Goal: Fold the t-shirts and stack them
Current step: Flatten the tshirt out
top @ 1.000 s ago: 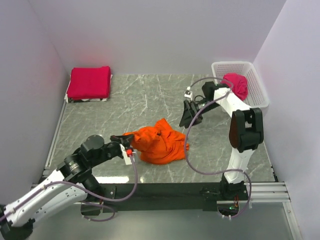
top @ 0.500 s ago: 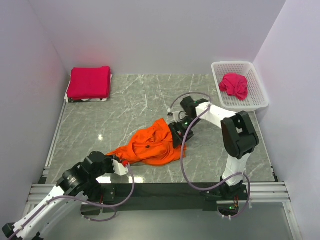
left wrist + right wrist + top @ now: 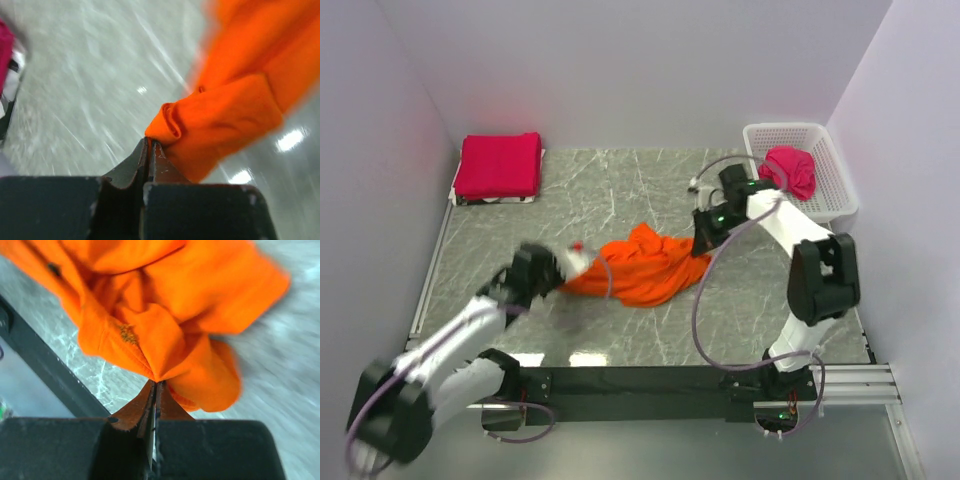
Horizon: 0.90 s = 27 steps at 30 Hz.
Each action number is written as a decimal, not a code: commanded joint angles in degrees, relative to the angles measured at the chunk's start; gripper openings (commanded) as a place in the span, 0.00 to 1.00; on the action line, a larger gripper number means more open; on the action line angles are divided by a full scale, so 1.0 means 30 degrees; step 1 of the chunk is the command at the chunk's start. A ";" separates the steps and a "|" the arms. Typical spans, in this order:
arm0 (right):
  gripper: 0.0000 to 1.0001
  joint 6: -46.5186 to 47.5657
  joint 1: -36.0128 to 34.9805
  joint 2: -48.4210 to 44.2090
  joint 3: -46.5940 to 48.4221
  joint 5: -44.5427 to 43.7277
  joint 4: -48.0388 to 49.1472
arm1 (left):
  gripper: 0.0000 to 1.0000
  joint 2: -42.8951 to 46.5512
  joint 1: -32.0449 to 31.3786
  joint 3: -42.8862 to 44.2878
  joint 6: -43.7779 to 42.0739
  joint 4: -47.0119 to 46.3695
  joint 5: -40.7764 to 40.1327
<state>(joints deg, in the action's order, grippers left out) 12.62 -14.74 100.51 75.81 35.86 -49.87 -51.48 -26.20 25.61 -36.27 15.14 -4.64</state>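
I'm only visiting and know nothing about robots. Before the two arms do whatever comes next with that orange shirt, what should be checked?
1. Left tool gripping the orange shirt: ok, shut on a fold of cloth.
2. Right tool gripping the same shirt: ok, shut on a pinch of cloth.
3. Shirt lying flat: not ok, it is bunched up between the two tools.
4. Which parts are gripped, sleeve or hem: cannot tell.
5. Folded pink pile out of the way: ok, it sits in the far left corner, apart from the orange shirt.
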 commanded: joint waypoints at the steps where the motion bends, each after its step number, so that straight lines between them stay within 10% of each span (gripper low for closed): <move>1: 0.00 0.0597 0.0871 -0.3292 0.0484 0.0499 -0.0430 | 0.01 -0.4652 0.3334 0.5865 0.3530 -0.3906 0.4553; 6: 0.00 0.1065 0.0581 -0.7066 -0.1010 0.1872 -0.0194 | 0.01 -1.0635 0.5332 1.3447 0.6550 -0.4049 1.0065; 11: 0.00 0.1008 -0.5710 -0.9770 -0.2827 -0.0319 0.1269 | 0.01 -1.3275 0.7494 1.7944 0.8774 -0.4487 1.5224; 19: 0.01 0.0656 -1.4328 -0.4421 -0.0412 -0.3832 0.4728 | 0.08 -1.5531 1.2741 1.9739 0.8374 0.0076 1.9125; 24: 0.74 0.0539 -1.3699 -0.1536 0.2623 -0.2552 0.3026 | 0.43 -1.7202 1.4851 2.0555 0.3245 0.5173 1.9154; 27: 0.83 -0.0307 -1.0515 -0.2857 0.0926 -0.0910 0.4546 | 0.54 -1.7147 1.6522 2.1229 0.3038 0.5940 2.0089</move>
<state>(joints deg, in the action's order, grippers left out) 14.11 -56.55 98.61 79.31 29.56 -39.46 -104.73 20.60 85.27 -21.93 26.48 50.28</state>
